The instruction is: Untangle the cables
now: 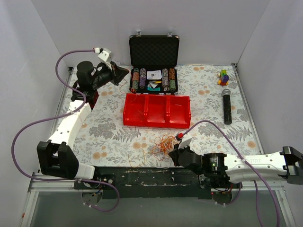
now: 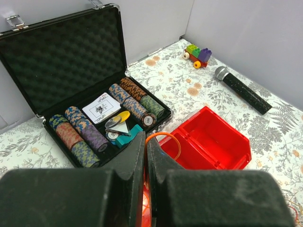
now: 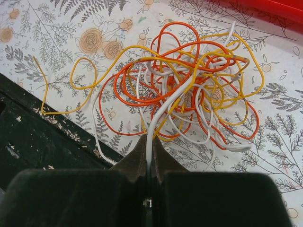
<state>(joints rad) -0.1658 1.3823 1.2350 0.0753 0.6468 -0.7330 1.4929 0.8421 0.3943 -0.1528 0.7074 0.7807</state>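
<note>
The floral-print desk [image 1: 208,94] carries an open black case [image 1: 154,52] of poker chips at the back, a red three-part bin [image 1: 156,121] just before it, a microphone [image 1: 227,106] and block toy [image 1: 223,77] at the right, and tangled cables [image 1: 163,144] near the front edge

Left arm is stretching to the far left corner. The left gripper [image 1: 125,71] is hanging above the surface, jaws pinching an orange cable [image 2: 163,134]. Right arm is lying low along the near edge. The right gripper [image 1: 171,153] is pointing left, jaws clamping a white cable [image 3: 156,120].
</note>
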